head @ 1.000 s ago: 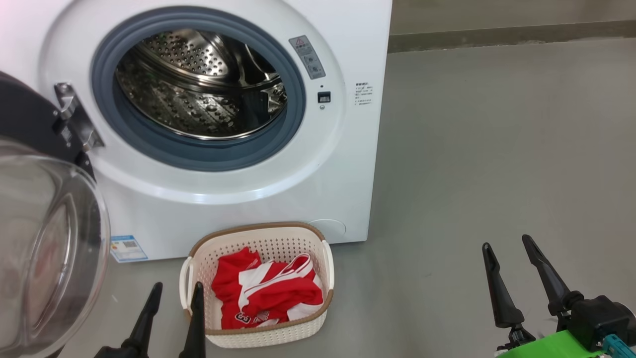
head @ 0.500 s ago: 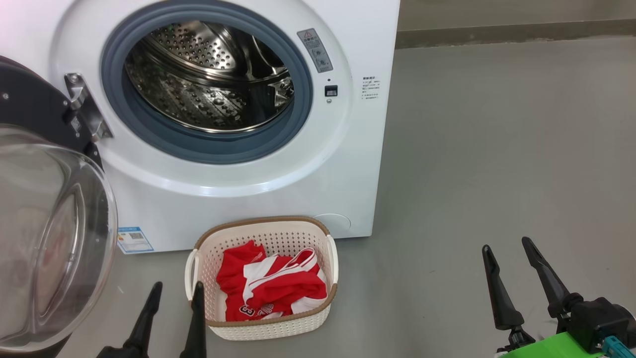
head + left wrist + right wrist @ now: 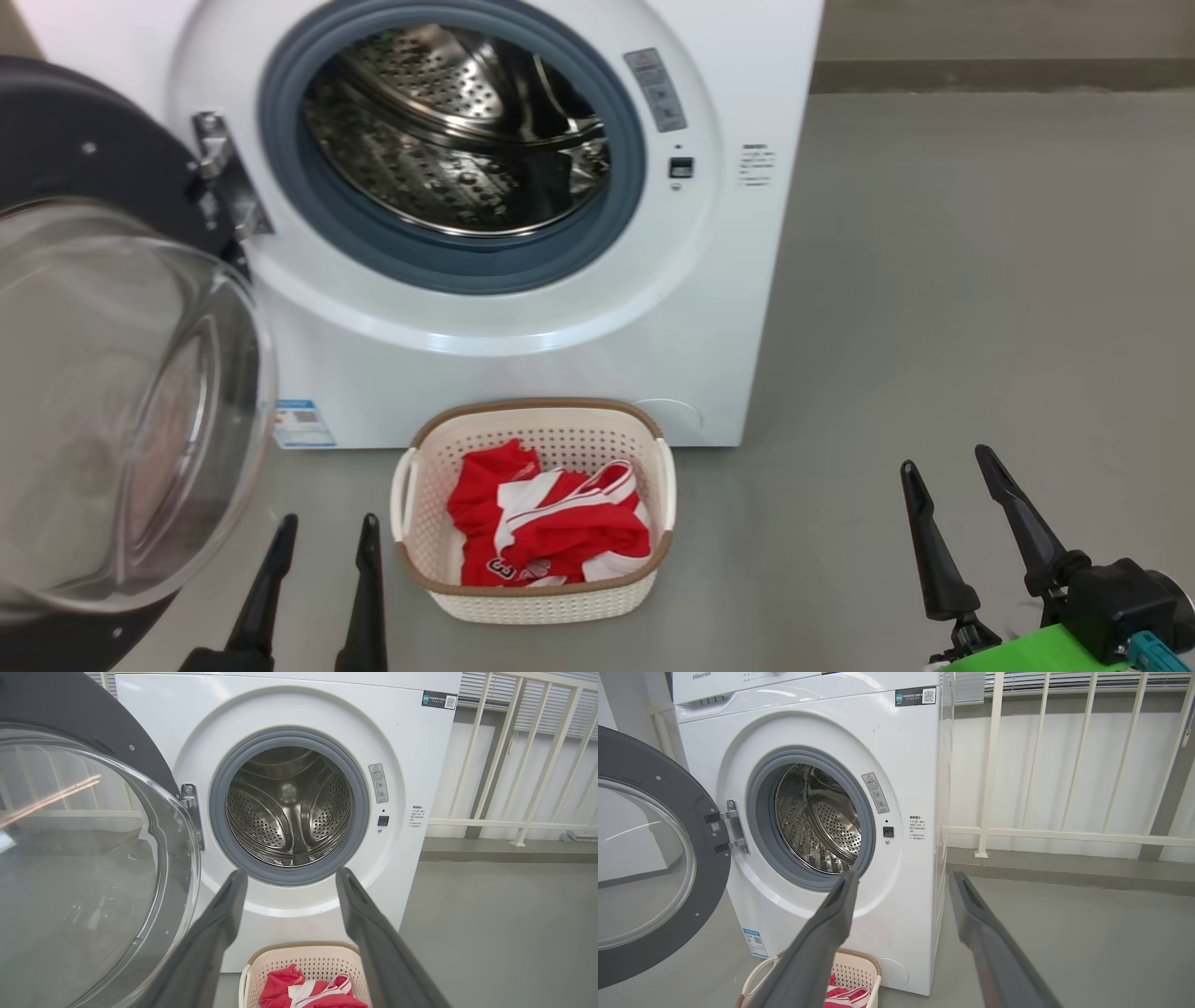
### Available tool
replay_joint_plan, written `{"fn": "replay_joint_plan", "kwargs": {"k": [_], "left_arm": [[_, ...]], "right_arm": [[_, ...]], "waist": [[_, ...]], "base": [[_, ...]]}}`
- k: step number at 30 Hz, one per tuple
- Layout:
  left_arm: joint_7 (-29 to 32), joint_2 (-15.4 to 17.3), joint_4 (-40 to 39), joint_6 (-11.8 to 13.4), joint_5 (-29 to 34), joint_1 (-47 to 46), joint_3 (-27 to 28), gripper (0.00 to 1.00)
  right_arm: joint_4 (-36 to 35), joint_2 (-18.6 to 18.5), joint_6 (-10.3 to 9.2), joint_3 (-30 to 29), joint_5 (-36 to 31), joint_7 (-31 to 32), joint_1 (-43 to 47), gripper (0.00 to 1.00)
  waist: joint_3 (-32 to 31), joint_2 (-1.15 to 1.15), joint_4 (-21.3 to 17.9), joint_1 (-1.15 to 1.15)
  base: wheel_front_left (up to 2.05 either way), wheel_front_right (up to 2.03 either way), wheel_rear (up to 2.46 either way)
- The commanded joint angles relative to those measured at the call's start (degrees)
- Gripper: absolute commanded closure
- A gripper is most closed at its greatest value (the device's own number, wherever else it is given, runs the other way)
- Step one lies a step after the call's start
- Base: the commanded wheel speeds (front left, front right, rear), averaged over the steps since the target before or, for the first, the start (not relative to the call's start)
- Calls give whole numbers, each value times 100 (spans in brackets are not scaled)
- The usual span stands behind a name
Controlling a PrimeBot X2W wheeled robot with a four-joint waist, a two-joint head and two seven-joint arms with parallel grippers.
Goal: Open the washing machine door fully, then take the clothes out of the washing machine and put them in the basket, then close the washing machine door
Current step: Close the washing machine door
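Both claws hung low and empty before the robot: the left gripper (image 3: 329, 521) had its fingers spread just beside the basket (image 3: 537, 407), and the right gripper (image 3: 945, 459) was likewise spread, well apart from it over the bare grey floor (image 3: 934, 280). The cream basket stood on the floor close in front of the washing machine (image 3: 523, 373) and held the red jerseys (image 3: 551, 537) in a crumpled heap, a white numeral showing. To the left, the washing machine door (image 3: 84, 131) stood swung wide on its hinge, its glass bowl bulging toward the camera. Beyond, the steel drum (image 3: 457, 140) looked bare in all three views — no red fabric showed inside. The opening and the unloading appeared done, so closing the door seemed to be all that was left. A white railing (image 3: 994, 765) ran behind the machine.
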Motion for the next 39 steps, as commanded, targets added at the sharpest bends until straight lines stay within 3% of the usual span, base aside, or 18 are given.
{"fn": "replay_joint_plan", "kwargs": {"k": [1, 21, 39], "left_arm": [[-11, 108, -212, 73, 79, -95, 161, 0], [239, 239, -866, 420, 282, -23, 173, 0], [133, 241, -1124, 819, 417, 13, 347, 0]], "right_arm": [[-173, -75, 36, 167, 48, -37, -177, 0], [-323, -75, 36, 352, 25, -37, -279, 0], [-354, -75, 36, 451, 19, -37, -245, 0]], "waist": [[-25, 0, 229, 0], [4, 0, 1648, 0], [10, 0, 2365, 0]], "base": [[0, 0, 0], [0, 0, 0], [0, 0, 0]]}}
